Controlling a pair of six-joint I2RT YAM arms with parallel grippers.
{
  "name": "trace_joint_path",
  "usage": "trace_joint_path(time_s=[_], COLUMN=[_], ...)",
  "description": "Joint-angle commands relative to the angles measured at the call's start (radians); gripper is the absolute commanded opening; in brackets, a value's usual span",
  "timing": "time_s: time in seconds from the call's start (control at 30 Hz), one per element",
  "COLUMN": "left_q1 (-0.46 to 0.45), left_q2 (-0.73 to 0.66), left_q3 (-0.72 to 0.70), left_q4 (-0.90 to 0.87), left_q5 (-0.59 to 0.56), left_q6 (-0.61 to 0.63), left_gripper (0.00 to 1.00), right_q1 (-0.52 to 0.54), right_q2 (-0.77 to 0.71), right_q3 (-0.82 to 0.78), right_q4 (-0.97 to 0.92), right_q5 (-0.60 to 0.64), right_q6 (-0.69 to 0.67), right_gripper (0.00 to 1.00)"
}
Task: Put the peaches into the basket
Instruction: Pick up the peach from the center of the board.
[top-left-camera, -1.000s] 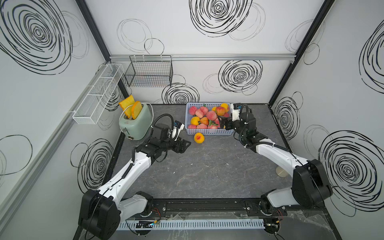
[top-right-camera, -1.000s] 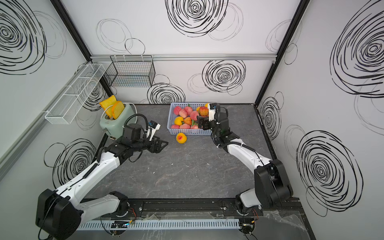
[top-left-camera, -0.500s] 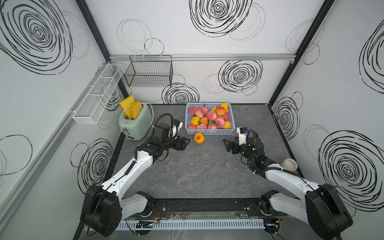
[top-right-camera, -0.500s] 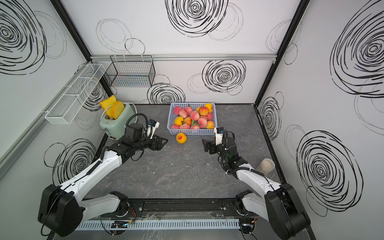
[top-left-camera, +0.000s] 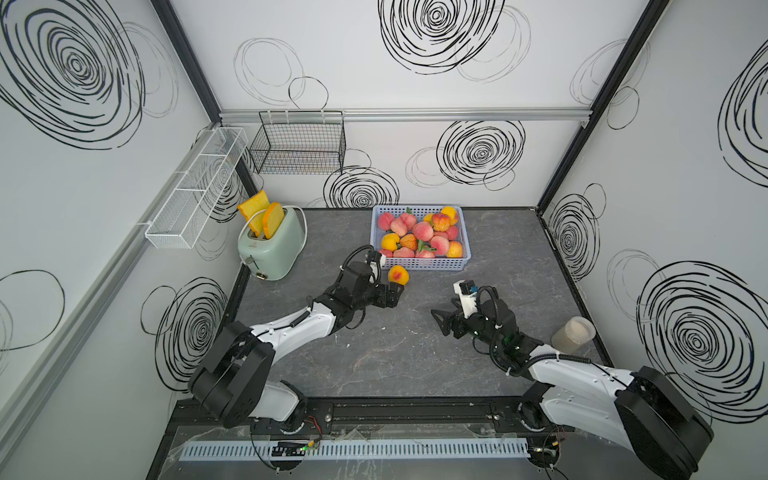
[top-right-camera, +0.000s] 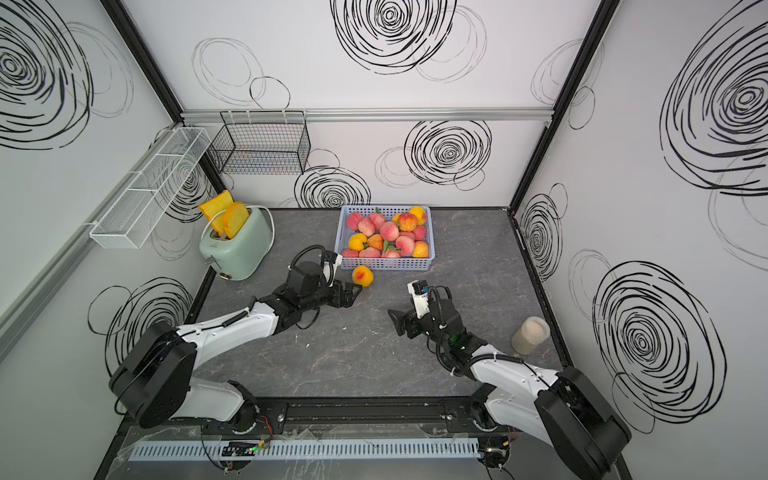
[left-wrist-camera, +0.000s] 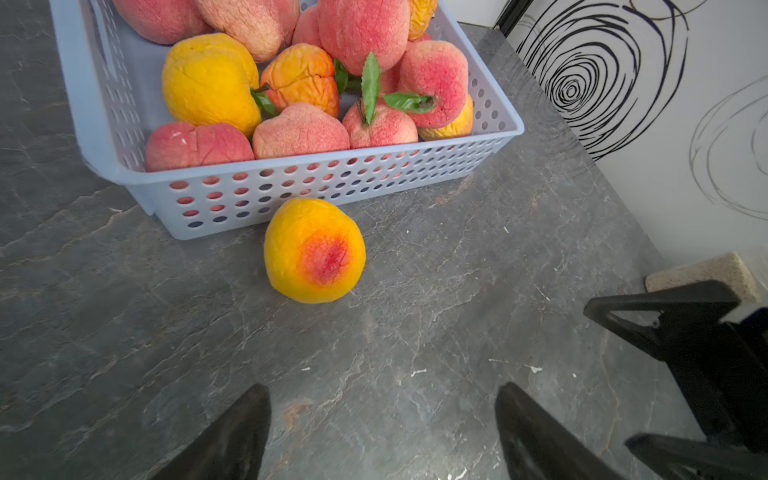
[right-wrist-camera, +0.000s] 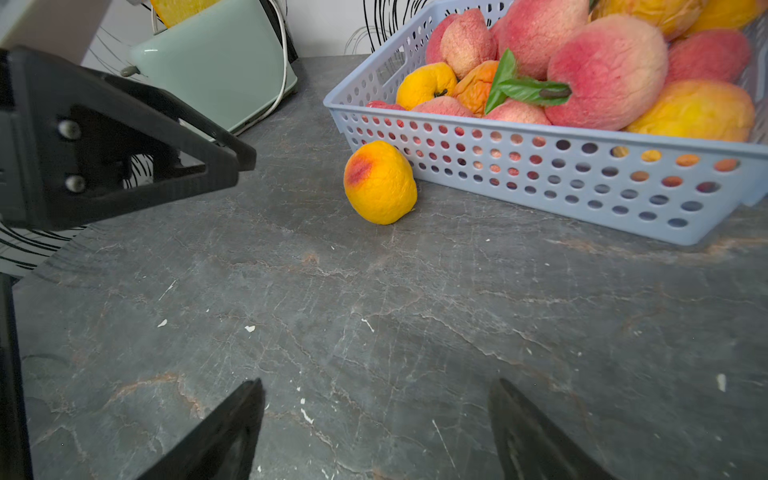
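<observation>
A lavender perforated basket (top-left-camera: 419, 264) (top-right-camera: 386, 264) at the back of the table holds several pink and yellow peaches (top-left-camera: 423, 230). One yellow peach with a red blush (top-left-camera: 398, 275) (top-right-camera: 362, 276) (left-wrist-camera: 314, 250) (right-wrist-camera: 380, 183) lies on the table against the basket's front wall (left-wrist-camera: 332, 183) (right-wrist-camera: 582, 174). My left gripper (top-left-camera: 398, 296) (top-right-camera: 353, 297) (left-wrist-camera: 382, 388) is open and empty, just short of that peach and pointing at it. My right gripper (top-left-camera: 438, 322) (top-right-camera: 395, 322) (right-wrist-camera: 376, 382) is open and empty, low over the table to the front right.
A mint green toaster (top-left-camera: 272, 245) with toast slices stands at the back left. A lidded jar (top-left-camera: 573, 334) sits by the right wall behind the right arm. A black wire basket (top-left-camera: 299, 145) and a white mesh shelf (top-left-camera: 195, 187) hang on the walls.
The right arm drew back from over the basket to the front right of the table. The left gripper moved closer to the loose peach and stayed open.
</observation>
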Motion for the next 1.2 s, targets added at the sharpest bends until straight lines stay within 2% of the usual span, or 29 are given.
trace_joint_path(time_s=[0.0, 0.23, 0.4, 0.73, 1.17], left_q1=[-0.018, -0.037, -0.042, -0.039, -0.033], left_q2=[0.061, 0.204, 0.289, 0.419, 0.505], left_q3=[-0.014, 0.009, 0.056, 0.112, 0.185], left_q4=[0.195, 0.295, 0.279, 0.338, 0.385], left_q5=[-0.098, -0.168, -0.223, -0.204, -0.227], left_q6=[-0.075, -0.132, -0.147, -0.189, -0.218], left_gripper=[0.91, 0.95, 0.95, 0.95, 0.92], right_q1=[0.01, 0.013, 0.014, 0.017, 0.018], right_q2=[0.002, 0.002, 0.008, -0.015, -0.009], right_q3=[0.0, 0.006, 0.012, 0.004, 0.007], right_q4=[0.066, 0.065, 0.061, 0.068, 0.065], right_q5=[0.024, 0.038, 0.037, 0.039, 0.041], right_q6=[-0.018, -0.015, -0.015, -0.014, -0.016], right_gripper=[0.87, 0.89, 0.9, 0.94, 0.93])
